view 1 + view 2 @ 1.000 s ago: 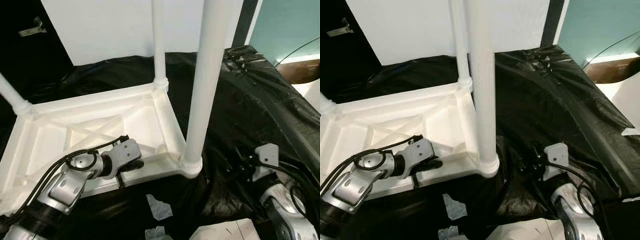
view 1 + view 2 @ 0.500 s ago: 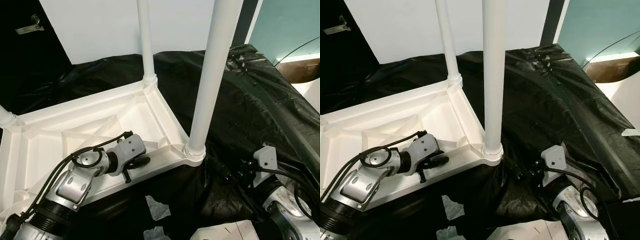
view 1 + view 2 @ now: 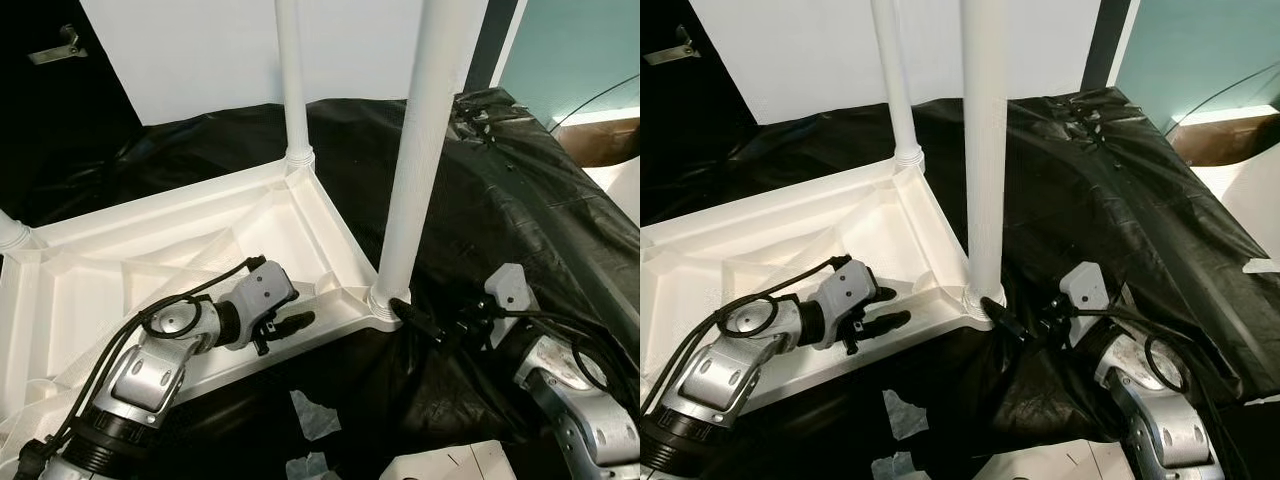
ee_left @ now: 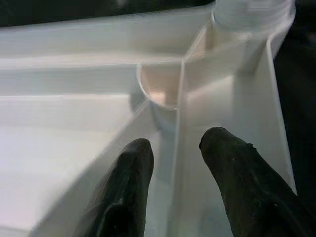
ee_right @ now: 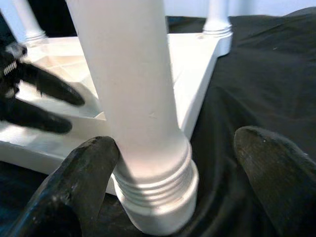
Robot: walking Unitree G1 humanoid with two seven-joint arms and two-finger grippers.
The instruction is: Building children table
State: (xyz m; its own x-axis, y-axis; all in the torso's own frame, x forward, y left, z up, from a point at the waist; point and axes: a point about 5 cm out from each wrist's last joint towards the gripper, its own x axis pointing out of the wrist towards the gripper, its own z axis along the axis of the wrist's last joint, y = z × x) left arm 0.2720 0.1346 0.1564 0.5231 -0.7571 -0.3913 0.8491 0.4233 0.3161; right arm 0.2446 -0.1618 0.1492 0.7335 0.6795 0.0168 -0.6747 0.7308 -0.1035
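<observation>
While the white children's table lies upside down on the black-draped bench, its ribbed underside faces up and round legs stand upright.

The left pincer has its fingers apart, straddling a thin rib just inside the near rim. The right pincer is spread wide around the nearest leg at its threaded socket, one finger touching it.

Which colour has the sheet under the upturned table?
Black; the sheet shows best in the left eye view.
</observation>
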